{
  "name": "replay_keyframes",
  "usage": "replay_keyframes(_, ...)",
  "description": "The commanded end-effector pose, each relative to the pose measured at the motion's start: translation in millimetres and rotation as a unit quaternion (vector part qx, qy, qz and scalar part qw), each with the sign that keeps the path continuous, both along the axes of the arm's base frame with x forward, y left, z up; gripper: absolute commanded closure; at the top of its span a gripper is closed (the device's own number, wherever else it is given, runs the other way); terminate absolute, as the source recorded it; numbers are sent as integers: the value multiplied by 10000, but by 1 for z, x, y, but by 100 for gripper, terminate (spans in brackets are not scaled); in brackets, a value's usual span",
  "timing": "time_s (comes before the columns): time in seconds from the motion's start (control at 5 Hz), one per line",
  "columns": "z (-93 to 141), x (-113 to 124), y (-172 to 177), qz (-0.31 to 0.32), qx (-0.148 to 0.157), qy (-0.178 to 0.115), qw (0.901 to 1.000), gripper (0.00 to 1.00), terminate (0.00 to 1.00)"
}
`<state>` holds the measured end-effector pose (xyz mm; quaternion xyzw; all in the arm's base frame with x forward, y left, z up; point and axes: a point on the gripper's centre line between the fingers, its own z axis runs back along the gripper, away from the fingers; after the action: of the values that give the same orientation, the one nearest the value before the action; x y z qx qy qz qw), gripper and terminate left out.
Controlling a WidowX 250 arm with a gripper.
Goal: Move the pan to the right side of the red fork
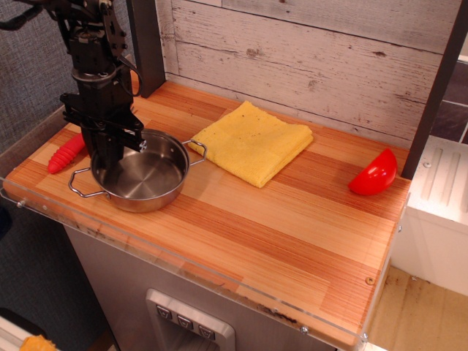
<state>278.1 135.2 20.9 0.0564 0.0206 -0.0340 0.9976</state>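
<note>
The shiny steel pan (145,175) with two wire loop handles sits on the wooden counter (292,227) at the front left. My gripper (107,157) reaches down over the pan's left rim and is shut on that rim. The red fork (66,153) lies to the left of the pan; only its ribbed red handle shows, and the tines are hidden behind my arm. The pan's right handle lies close to the edge of the yellow cloth (252,141).
A folded yellow cloth lies at the middle back. A red tomato-slice toy (373,174) stands at the back right near a dark post (431,95). Another dark post (146,44) stands at the back left. A clear guard runs along the counter's front edge.
</note>
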Motion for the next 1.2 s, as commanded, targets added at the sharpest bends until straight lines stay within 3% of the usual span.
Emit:
replay_keyframes(0.0, 29, -1, 0, 9, 161, -396, 9991, 0, 0)
replay_keyframes(0.4, 74, 2, -13, 373, 307, -935, 9944, 0, 0)
replay_keyframes(0.6, 85, 8, -34, 367, 153, -1059, 9936, 0, 0)
replay_keyframes(0.8, 84, 14, -51, 206, -78, -1075, 9940, 0, 0)
replay_keyframes(1.0, 81, 18, -60, 115, -34, -983, 9951, 0, 0)
